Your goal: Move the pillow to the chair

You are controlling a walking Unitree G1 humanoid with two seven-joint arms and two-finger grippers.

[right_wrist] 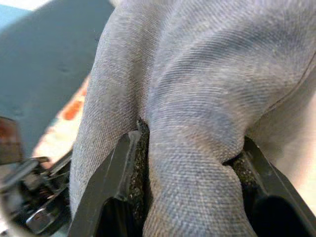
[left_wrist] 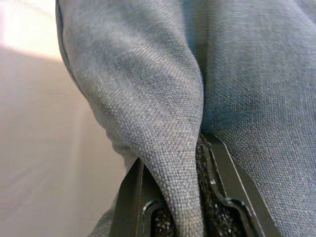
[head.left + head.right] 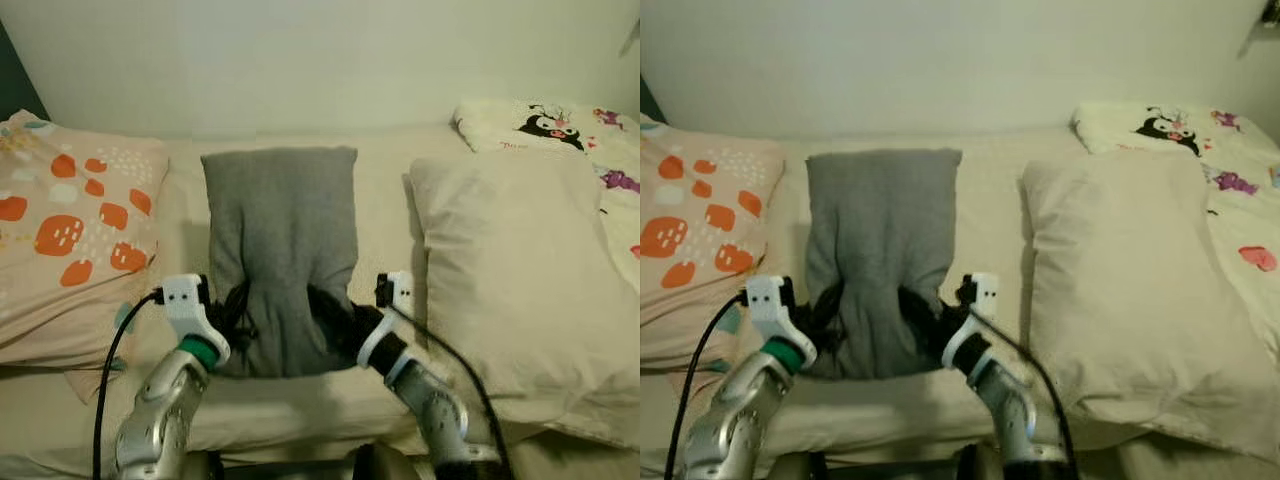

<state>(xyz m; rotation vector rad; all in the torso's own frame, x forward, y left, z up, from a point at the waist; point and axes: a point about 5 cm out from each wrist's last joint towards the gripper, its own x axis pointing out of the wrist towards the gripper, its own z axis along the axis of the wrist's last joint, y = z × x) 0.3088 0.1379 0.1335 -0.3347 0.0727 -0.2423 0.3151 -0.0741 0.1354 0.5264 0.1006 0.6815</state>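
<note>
Pillow gripped, already lifted.
Left claw (image 3: 232, 318) and right claw (image 3: 340, 318) pinch our grey pillow (image 3: 281, 225) above the bed (image 3: 385, 160); carrying remains.

Two silver, segmented metal arms – each with a white bracket block at the wrist, dark screw holes in it. Left end effector (image 3: 232, 318): green collar ring, loose black cable. Right end effector (image 3: 335, 318): white and black collar rings, black cable. Fingers (image 1: 106, 190) long, glossy black, lined with rough black foam pads
</note>
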